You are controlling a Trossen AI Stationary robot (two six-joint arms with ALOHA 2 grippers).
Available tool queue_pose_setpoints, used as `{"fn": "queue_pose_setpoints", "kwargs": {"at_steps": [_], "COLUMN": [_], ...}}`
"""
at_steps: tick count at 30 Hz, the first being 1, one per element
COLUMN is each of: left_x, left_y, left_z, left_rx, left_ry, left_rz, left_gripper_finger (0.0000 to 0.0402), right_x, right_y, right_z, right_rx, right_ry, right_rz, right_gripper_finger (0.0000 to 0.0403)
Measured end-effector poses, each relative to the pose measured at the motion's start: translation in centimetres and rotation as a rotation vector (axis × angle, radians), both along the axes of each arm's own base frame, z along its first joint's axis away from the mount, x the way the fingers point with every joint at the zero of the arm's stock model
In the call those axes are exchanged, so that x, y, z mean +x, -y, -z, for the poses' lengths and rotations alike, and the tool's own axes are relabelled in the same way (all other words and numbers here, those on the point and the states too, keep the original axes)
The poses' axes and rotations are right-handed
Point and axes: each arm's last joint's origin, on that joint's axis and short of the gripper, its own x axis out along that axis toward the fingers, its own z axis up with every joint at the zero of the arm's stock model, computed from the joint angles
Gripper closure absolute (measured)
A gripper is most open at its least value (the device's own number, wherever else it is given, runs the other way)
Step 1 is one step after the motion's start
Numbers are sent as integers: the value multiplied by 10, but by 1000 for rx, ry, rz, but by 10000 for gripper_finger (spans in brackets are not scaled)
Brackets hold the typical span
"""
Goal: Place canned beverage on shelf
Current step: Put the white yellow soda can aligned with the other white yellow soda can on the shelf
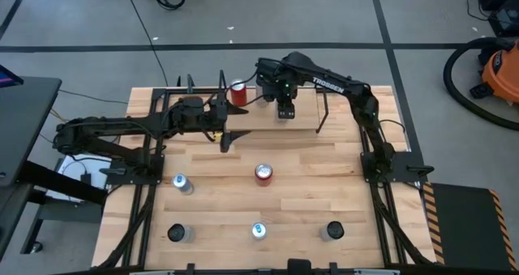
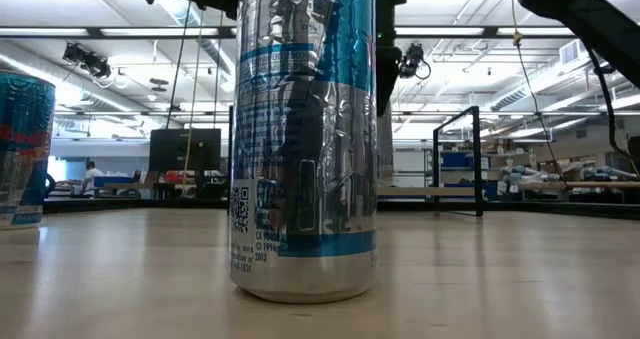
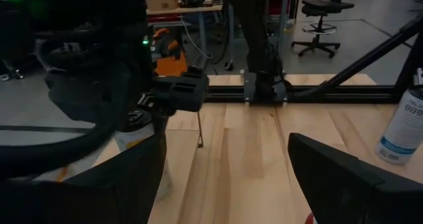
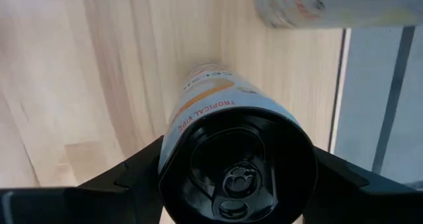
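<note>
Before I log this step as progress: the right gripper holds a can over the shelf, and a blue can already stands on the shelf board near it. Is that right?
Not quite. The can on the shelf board is the red can, not a blue one, as the high view shows. The rest holds: the right gripper is shut on the white can above the board.

Top of the near silver-blue can [image 2: 305, 139] cut off; shelf [image 1: 324, 117] board largely behind the arms.
</note>
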Motion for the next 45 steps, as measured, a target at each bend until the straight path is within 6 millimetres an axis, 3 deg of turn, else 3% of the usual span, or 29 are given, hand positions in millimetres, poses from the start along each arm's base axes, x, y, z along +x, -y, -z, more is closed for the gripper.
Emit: {"fn": "queue_pose_setpoints", "kwargs": {"at_steps": [9,17,30,45], "left_x": [0,0,0,0], "left_y": [0,0,0,0], "left_z": [1,1,1,3], "left_rx": [-1,-2,-3,-5], "left_ry": [-7,-13,-13,-26], "left_rz": [2,2,1,2], "left_gripper_finger": [79,79,79,79], "right_x": [-1,1,1,3], "right_y": [6,12,12,5], "right_z": [0,5,5,4], "right_rx": [93,75,91,97], "right_ry": [62,63,67,55], "right_rz": [-49,-27,40,0], "right_gripper_finger": [129,129,109,91]}}
